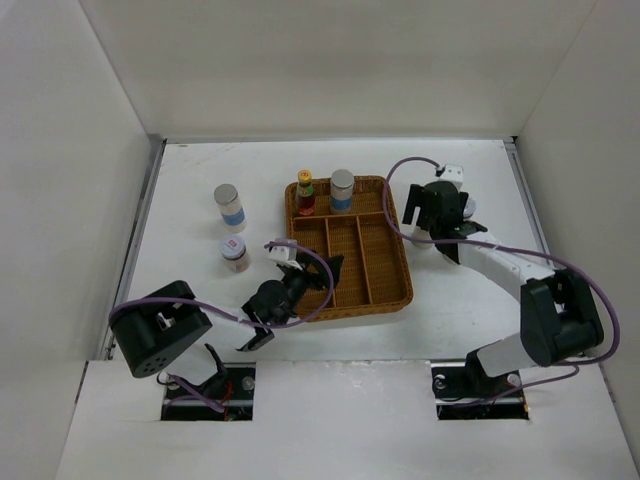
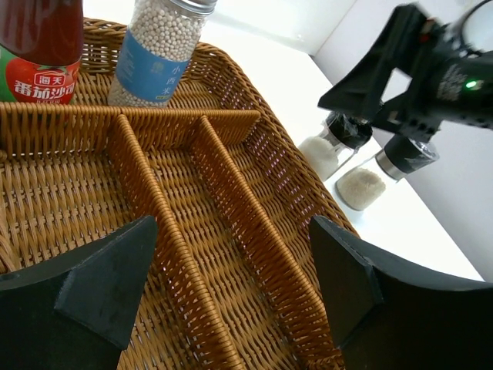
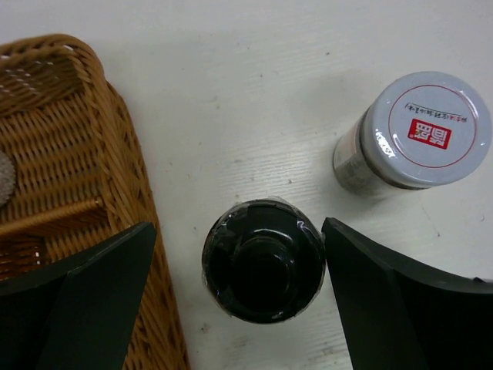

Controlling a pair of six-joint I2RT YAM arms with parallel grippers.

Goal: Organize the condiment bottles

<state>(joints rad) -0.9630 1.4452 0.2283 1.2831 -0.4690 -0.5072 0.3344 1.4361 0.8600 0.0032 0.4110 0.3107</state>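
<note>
The brown wicker tray holds a red yellow-capped sauce bottle and a blue-banded white cylinder in its far compartment; both show in the left wrist view, the sauce bottle and the cylinder. My left gripper is open and empty over the tray's near-left compartments. My right gripper is open right of the tray, one finger on each side of the black-capped bottle. A red-marked white-lidded jar stands beside it.
A second blue-banded cylinder and a small jar with a red-marked lid stand on the table left of the tray. White walls enclose the table. The tray's rim lies close to my right gripper's left finger.
</note>
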